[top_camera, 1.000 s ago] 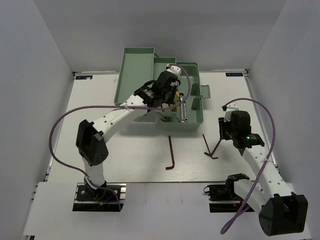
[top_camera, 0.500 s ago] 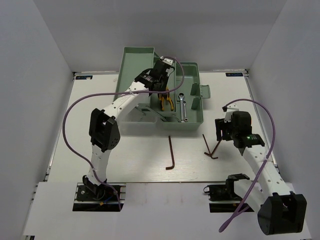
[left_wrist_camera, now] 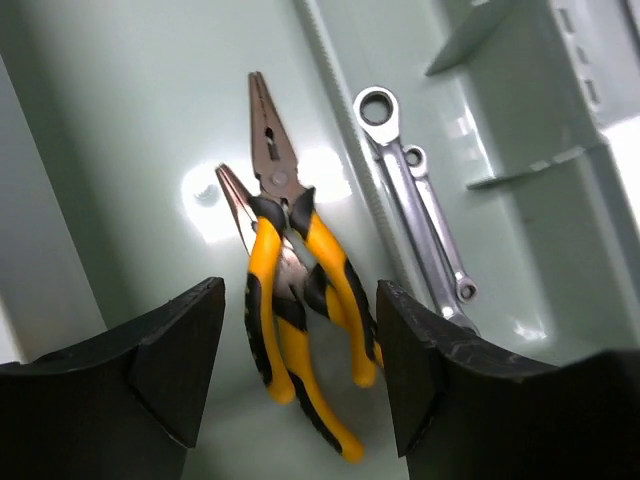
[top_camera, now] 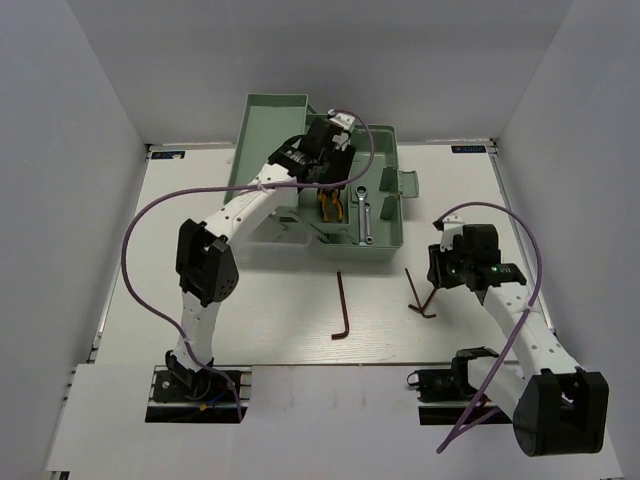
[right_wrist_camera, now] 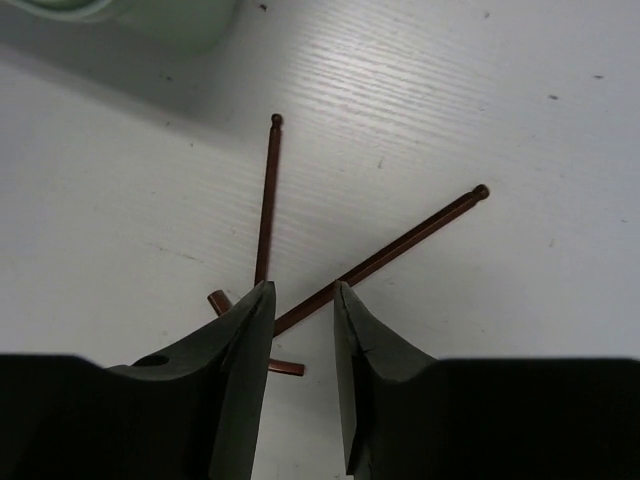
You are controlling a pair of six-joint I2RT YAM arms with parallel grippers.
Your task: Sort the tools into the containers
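The mint-green toolbox [top_camera: 385, 243] stands open at the back of the table. Two yellow-black pliers [left_wrist_camera: 290, 290] lie overlapping on the floor of its bin [left_wrist_camera: 120, 150], with two silver wrenches [left_wrist_camera: 415, 200] beside them past a ridge. My left gripper [left_wrist_camera: 300, 320] hangs open just above the pliers' handles, holding nothing; from above it [top_camera: 328, 168] is over the box. Two crossed brown hex keys [right_wrist_camera: 400, 245] lie on the table at the right [top_camera: 420, 292]. My right gripper [right_wrist_camera: 300, 295] stands open, its jaws narrow, above the slanted key's shaft.
A third hex key [top_camera: 342, 306] lies alone on the white table in front of the toolbox. The raised upper tray [top_camera: 268, 130] of the box stands at the back left. White walls close in the table on three sides.
My left gripper has opened and the pliers it carried now lie in the bin. My right gripper has dropped toward the crossed hex keys, its jaws widening and then narrowing.
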